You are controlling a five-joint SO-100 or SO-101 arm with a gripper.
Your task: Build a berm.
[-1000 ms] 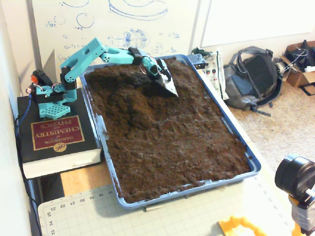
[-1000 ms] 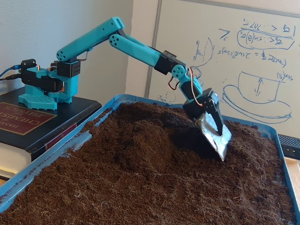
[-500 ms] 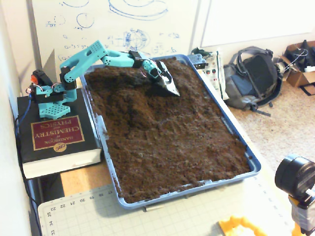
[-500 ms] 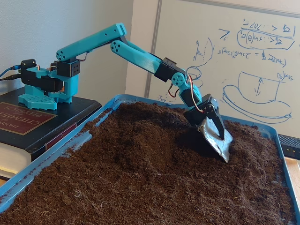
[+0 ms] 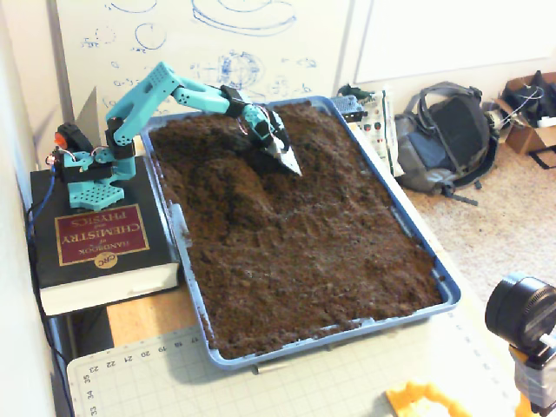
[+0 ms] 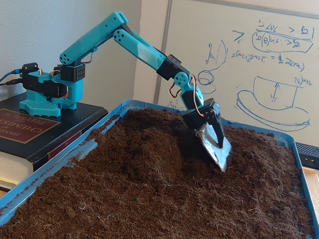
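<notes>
The berm (image 5: 217, 184) is a raised hump of loose dark-brown soil in the back left part of the blue tray (image 5: 448, 295). In a fixed view it rises left of centre (image 6: 144, 147) with sloping sides. My teal arm ends in a grey metal scoop rather than two plain fingers. The gripper (image 5: 290, 163) sits just right of the berm, with the scoop tip down at the soil. In a fixed view the gripper (image 6: 222, 158) touches the soil in a hollow beside the hump. No fingers show, so I cannot tell whether they are open or shut.
The arm base stands on a thick black and red chemistry handbook (image 5: 97, 241) left of the tray. A pale grey cutting mat (image 5: 261, 382) lies in front. A grey backpack (image 5: 443, 135) and boxes sit on the floor at right. A black camera (image 5: 521, 313) stands at front right.
</notes>
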